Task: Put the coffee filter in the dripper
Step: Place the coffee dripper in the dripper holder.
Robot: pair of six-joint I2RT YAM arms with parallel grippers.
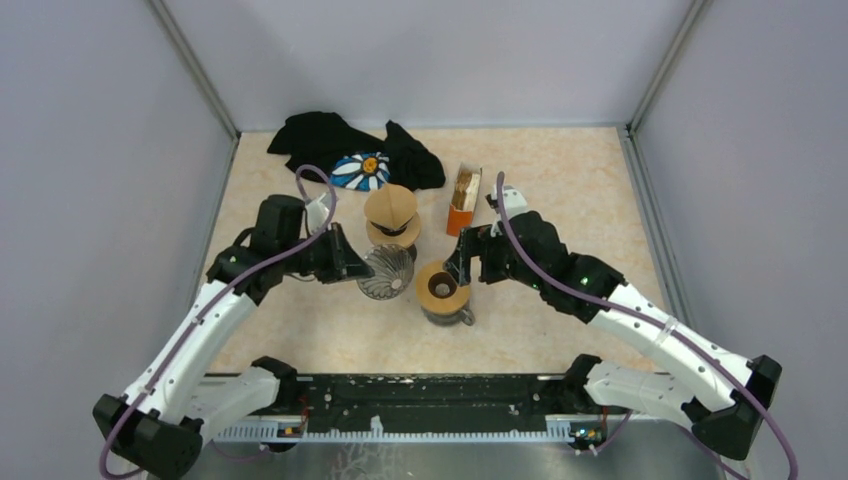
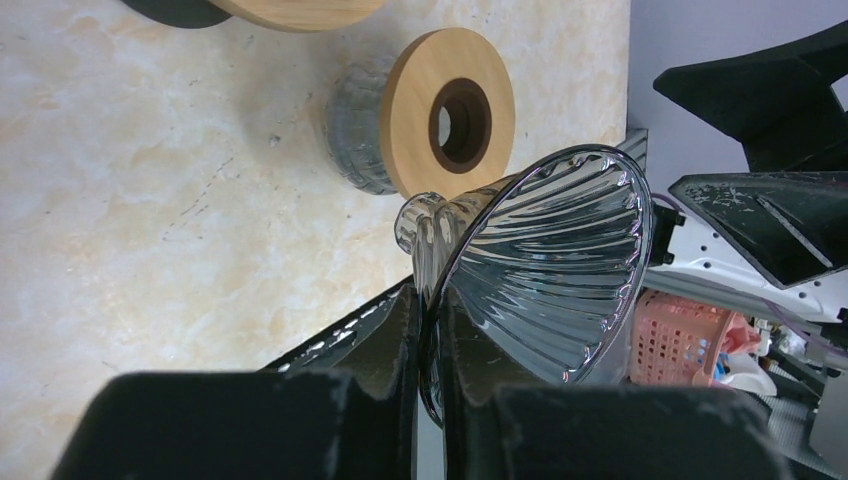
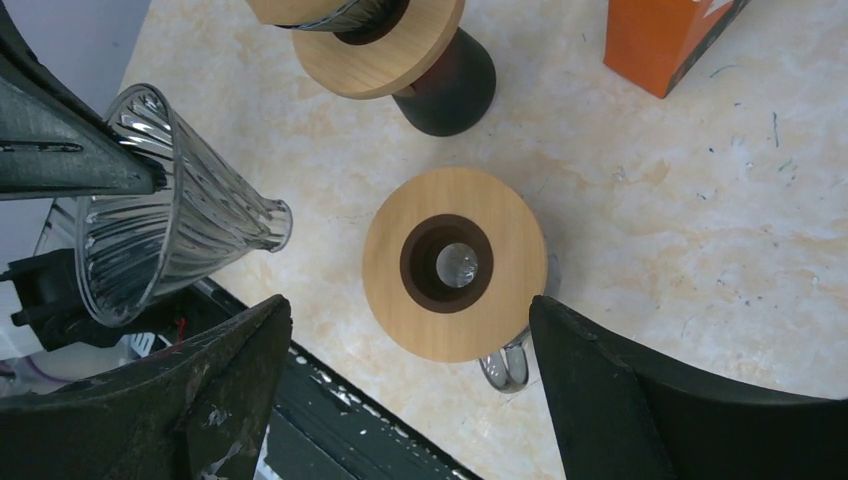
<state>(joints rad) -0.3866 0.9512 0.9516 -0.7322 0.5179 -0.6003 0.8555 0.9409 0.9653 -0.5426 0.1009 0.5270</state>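
Marble table (image 1: 580,200) | black cloth (image 1: 320,140) at back left | right gripper (image 3: 408,310) spread wide over wooden ring (image 3: 510,260) | left gripper (image 2: 430,300) clamped on glass dripper (image 2: 560,270) rim, dripper sideways, just left of ring | orange box (image 1: 461,205) | brown filter (image 1: 390,205) on stand (image 3: 450,90) behind ring

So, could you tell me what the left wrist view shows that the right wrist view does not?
Left wrist only: a pink basket, seen beyond the glass dripper. Right wrist only: the orange box, and the glass handle under the wooden collar. Both: the glass dripper pinched at its rim by the left gripper, the wooden collar with its dark hole, and part of the second stand with its wooden top.
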